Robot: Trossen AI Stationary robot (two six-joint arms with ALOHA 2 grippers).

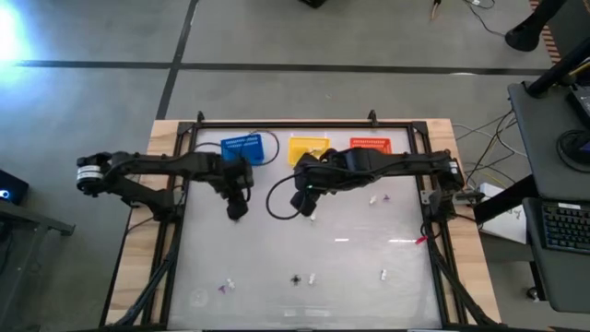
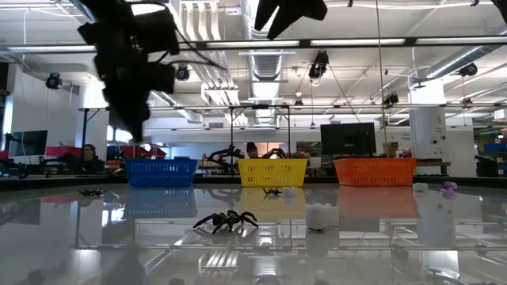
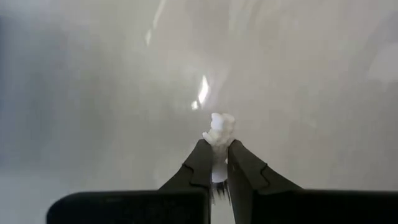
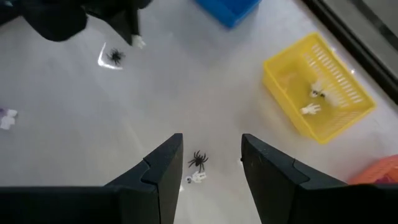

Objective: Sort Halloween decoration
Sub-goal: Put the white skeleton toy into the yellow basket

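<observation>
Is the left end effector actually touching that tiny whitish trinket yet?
Touching. The left wrist view shows the left end effector shut on the tiny whitish trinket, its dark fingertips pinching the piece from both sides above the table.

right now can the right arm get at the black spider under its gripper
Probably yes. The right gripper hangs open above the black spider, which shows between the fingers. A small white piece lies right beside it and might get caught too. The left gripper, shut on a white trinket, is clear.

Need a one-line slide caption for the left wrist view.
Left gripper shut on a tiny whitish plastic trinket above the glossy pale table.
</observation>
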